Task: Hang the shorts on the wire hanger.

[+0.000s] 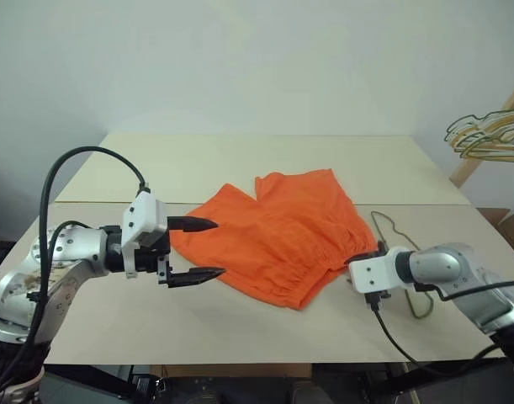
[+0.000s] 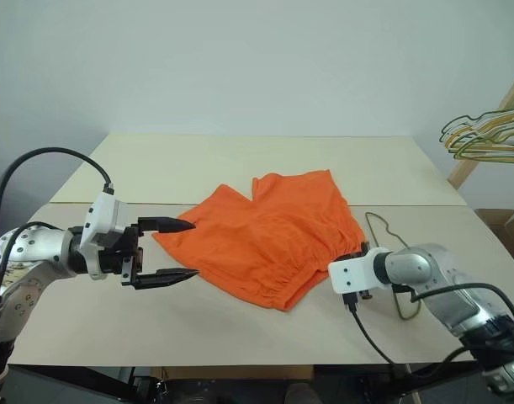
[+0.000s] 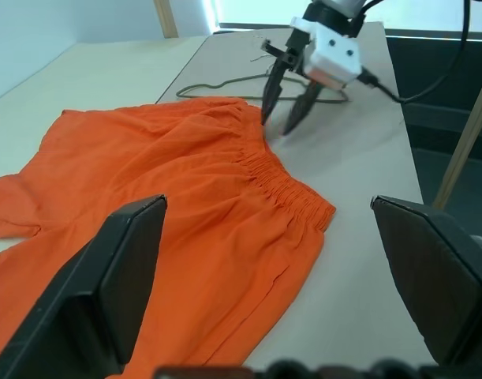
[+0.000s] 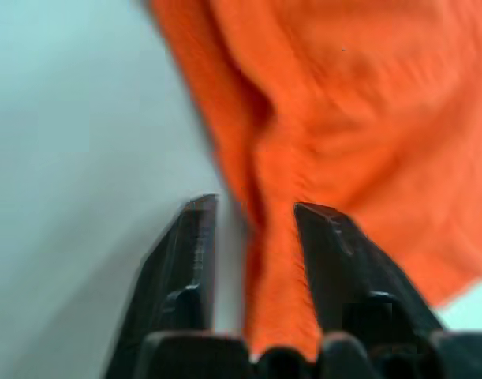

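One shorts [image 1: 282,231], one wire hanger [image 1: 408,261] — left gripper [image 1: 208,249] wide, empty; right gripper [image 3: 286,120] part-spread at waistband.

Both arms are cased in silver-grey metal, each ended by a white boxy wrist block. A thick black cable is looped over the left arm, and a thinner one is plugged into the right block. Two tapered black fingers are carried by the left gripper [image 1: 204,249] and the right gripper [image 3: 285,124].

No text, label, brand or number can be read anywhere.
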Robot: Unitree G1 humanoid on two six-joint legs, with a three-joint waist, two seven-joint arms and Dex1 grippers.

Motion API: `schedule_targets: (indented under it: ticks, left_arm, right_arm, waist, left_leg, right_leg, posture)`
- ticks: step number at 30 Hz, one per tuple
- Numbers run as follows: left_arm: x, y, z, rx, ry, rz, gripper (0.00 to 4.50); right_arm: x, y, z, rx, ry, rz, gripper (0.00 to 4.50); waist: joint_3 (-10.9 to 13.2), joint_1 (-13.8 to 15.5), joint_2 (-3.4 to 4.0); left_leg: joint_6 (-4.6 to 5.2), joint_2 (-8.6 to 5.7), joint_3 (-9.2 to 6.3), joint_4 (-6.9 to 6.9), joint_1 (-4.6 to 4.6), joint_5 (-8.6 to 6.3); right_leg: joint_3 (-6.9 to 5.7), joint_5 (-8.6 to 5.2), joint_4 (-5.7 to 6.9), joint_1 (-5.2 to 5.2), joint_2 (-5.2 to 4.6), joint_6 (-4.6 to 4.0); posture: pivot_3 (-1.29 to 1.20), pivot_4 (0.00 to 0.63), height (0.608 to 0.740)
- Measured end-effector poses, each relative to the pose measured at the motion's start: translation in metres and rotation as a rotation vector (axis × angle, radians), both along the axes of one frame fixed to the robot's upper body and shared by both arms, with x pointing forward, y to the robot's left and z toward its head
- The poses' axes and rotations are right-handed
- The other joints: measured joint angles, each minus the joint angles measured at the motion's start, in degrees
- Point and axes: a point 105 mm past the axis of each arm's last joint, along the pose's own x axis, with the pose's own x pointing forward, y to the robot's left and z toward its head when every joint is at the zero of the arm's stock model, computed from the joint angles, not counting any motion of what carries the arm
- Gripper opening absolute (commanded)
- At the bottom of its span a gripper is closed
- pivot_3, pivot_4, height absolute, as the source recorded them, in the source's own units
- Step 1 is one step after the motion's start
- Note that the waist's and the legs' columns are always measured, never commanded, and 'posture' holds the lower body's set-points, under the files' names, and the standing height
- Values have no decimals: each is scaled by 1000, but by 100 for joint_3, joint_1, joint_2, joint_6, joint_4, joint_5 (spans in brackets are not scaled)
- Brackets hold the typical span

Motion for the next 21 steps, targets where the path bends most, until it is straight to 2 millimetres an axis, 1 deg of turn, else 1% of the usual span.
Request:
schedule_targets:
  ticks: [3, 5, 7, 9, 11, 13, 16, 21]
  left_arm:
    - [-1, 0, 0, 2, 0, -2, 4500]
    - [-1, 0, -1, 6, 3, -5, 4500]
    - [-2, 0, -1, 7, 4, -8, 4500]
    - [-2, 1, -1, 9, 4, -9, 4500]
    - [-2, 1, -1, 11, 6, -12, 4500]
    - [-2, 1, -1, 12, 6, -13, 4500]
    - [-2, 0, -2, 14, 9, -17, 4500]
    - [-2, 0, -2, 14, 10, -18, 4500]
  right_arm:
    - [-22, 14, 6, 85, 98, 35, 3787]
    - [-31, 32, 16, 184, 127, 54, 4470]
    - [-38, 53, 22, 281, 143, 68, 4470]
    - [-42, 70, 22, 344, 162, 62, 4470]
    - [-44, 87, 15, 359, 182, 54, 4470]
    - [-45, 97, 3, 320, 196, 42, 4470]
    - [-35, 105, -14, 205, 160, -29, 3925]
    - [-33, 108, -16, 111, 129, -66, 2160]
  waist:
    - [0, 9, 0]
    - [0, -1, 0]
    - [-1, -18, -1]
    - [-1, 0, -1]
    - [-1, 2, -1]
    - [-1, 5, -1]
    - [-1, 2, -1]
    - [-1, 5, -1]
  left_leg:
    - [2, 2, -3, 0, 6, -1]
    - [1, 5, -4, -1, 9, -1]
    - [1, 6, -3, -2, 10, -1]
    - [0, 3, -2, -2, 10, 0]
    - [0, 2, 1, -1, 7, 0]
    - [0, 0, 0, 0, 3, 0]
    - [-1, -1, 0, 3, -4, 1]
    - [-1, -1, -3, 4, -9, 0]
  right_leg:
    - [0, 0, 4, 4, 2, 0]
    - [0, 0, 6, 4, 3, -1]
    - [1, 0, 7, 4, 6, -1]
    - [1, 0, 7, 4, 4, -1]
    - [1, 0, 6, 0, 3, -1]
    - [0, 0, 5, -2, 3, -1]
    - [-1, 0, 7, -9, 3, -1]
    - [-8, 0, 5, -11, 3, -1]
  posture:
    - [-98, 0, 740]
    - [-101, 0, 740]
    - [-103, 0, 740]
    - [-109, 0, 740]
    - [-112, 0, 740]
    - [-112, 0, 740]
    - [-109, 0, 740]
    - [-104, 0, 740]
